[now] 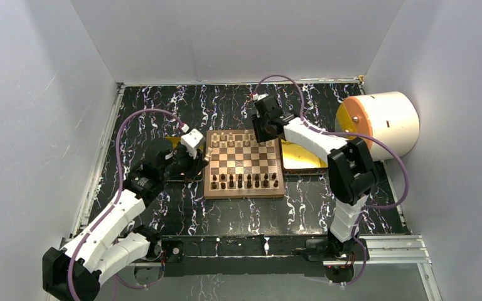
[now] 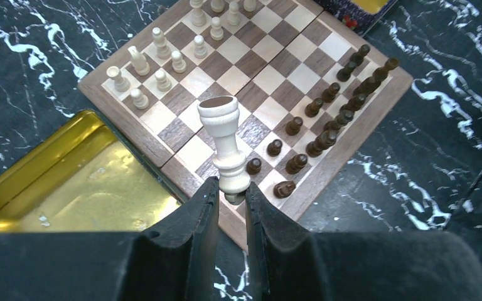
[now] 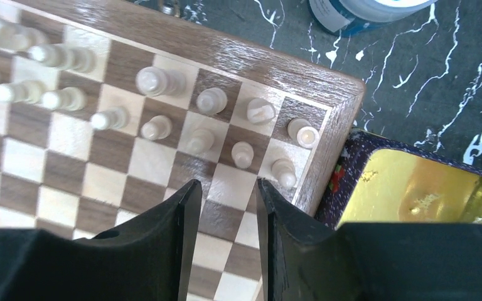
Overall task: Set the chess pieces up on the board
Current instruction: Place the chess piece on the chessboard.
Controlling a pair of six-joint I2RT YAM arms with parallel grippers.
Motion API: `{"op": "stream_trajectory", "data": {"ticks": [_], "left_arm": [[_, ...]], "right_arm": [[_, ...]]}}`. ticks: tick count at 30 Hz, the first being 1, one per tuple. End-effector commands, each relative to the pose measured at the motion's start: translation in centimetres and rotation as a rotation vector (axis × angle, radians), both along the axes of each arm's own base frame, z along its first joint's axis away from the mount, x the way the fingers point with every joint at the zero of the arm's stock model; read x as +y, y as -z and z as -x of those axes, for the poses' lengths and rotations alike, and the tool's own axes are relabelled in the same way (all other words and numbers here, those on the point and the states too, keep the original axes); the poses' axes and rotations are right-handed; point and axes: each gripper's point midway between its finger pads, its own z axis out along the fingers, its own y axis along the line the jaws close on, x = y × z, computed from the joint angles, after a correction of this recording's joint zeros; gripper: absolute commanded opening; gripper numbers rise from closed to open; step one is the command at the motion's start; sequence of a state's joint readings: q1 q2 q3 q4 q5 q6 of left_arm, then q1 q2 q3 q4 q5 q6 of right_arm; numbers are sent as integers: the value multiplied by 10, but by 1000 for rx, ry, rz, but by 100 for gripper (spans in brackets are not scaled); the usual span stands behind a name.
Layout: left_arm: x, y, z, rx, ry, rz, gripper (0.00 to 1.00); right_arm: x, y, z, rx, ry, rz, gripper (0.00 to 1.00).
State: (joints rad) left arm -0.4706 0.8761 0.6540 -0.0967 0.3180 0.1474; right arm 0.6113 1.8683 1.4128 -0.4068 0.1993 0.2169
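Left gripper [image 2: 231, 188], beside the board [image 2: 270, 78], clamps a cream piece [image 2: 224, 135] by its head, long axis aimed boardward (right gripper [image 3: 226, 188] hangs parted, empty).

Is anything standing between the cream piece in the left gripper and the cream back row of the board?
The middle squares of the board are bare, but the row of cream pawns stands before the back row, between it and the held piece in the left gripper. It would probably have to pass over them.

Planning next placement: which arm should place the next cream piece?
Left. The left gripper pinches a cream piece by its head at the board's edge; the right gripper is open, empty.
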Motion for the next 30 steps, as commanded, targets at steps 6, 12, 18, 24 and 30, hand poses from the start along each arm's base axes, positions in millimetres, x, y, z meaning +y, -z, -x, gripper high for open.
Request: {"op": "stream_trajectory", "data": {"ticks": [6, 12, 18, 24, 30], "left_arm": [[-19, -12, 15, 397, -89, 109, 0], [-39, -29, 25, 540, -57, 209, 0], [-50, -62, 32, 592, -36, 312, 0], [-55, -68, 40, 673, -27, 338, 0], [-55, -77, 45, 692, -17, 337, 0]], "right_arm": [[44, -118, 37, -191, -369, -278, 53], [65, -170, 97, -643, -809, -312, 56], [84, -178, 174, -1139, -1304, -92, 67], [99, -186, 184, -1233, -1327, -28, 65], [109, -196, 187, -1334, -1347, 47, 64]]}}
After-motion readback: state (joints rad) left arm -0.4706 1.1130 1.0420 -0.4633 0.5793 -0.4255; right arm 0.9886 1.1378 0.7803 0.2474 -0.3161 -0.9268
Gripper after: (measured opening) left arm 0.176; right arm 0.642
